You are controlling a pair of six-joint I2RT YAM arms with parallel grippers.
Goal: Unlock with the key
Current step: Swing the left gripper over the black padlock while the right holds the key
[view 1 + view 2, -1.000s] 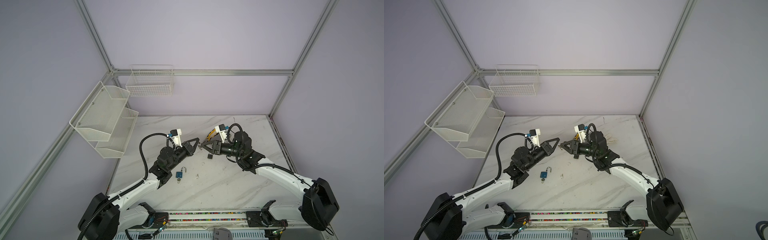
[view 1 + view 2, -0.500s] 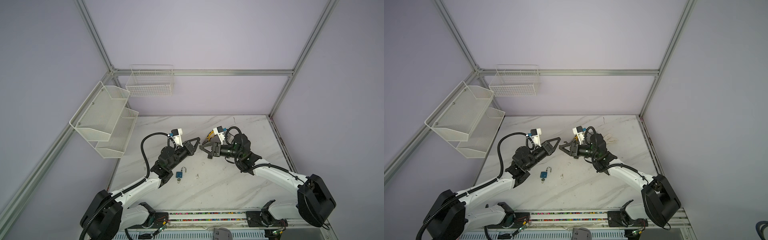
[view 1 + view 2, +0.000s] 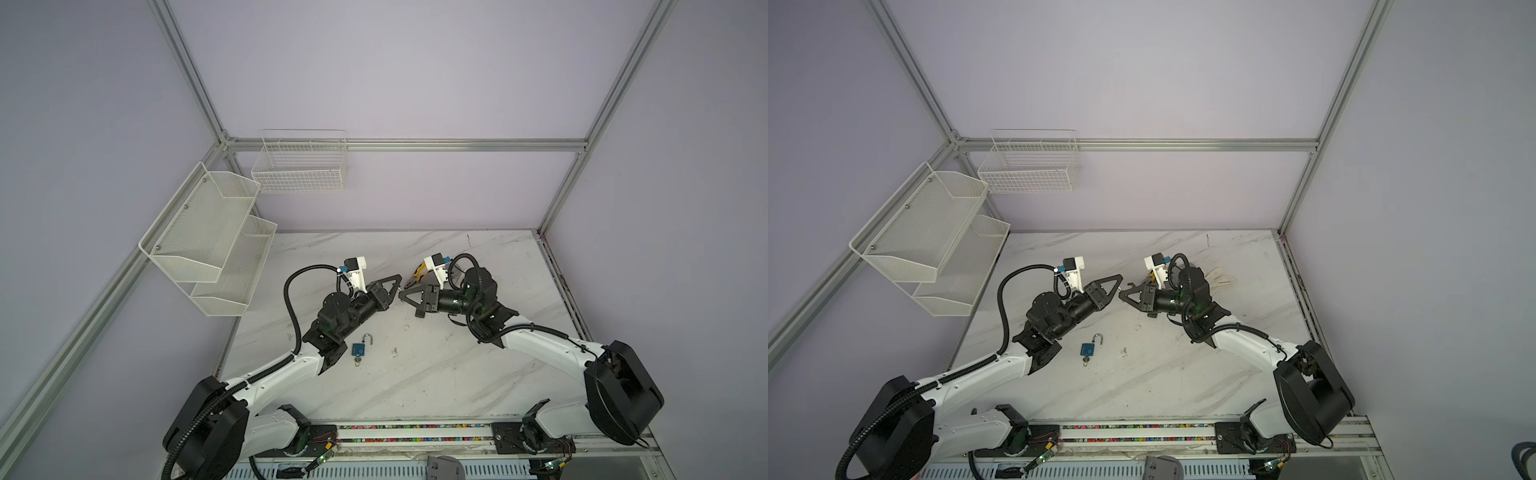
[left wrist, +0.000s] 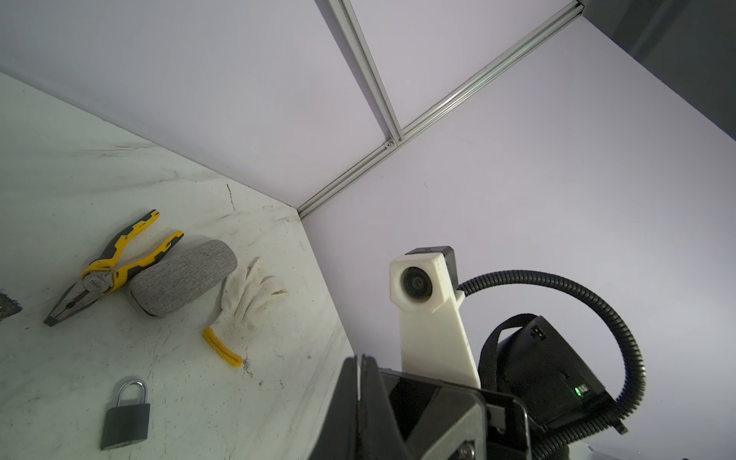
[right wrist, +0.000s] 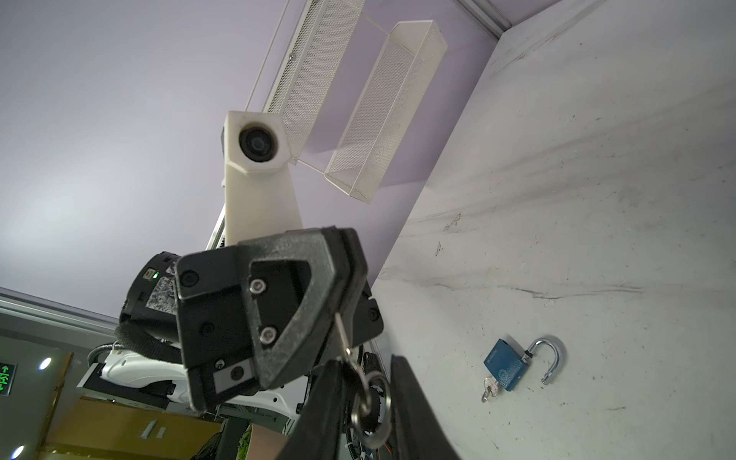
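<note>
Pinching the key [image 5: 341, 336] by its blade, the left gripper [image 3: 396, 280] is clamped tight, raised beyond the blue padlock [image 3: 358, 350]. That padlock lies on the table [image 3: 415, 374], its shackle swung open and a second key [image 5: 489, 388] in it. The right gripper [image 3: 403, 293] meets the left tip to tip, its fingers [image 5: 410, 398] slightly apart around the key's ring. Farther beyond the blue padlock, a closed black padlock [image 4: 125, 422] lies flat.

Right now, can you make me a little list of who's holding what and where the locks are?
left gripper: shut on small silver key
right gripper: open around that key's metal ring
blue padlock: lying on white marble table, shackle open, second key in it
dark grey padlock: on table, shackle shut
</note>
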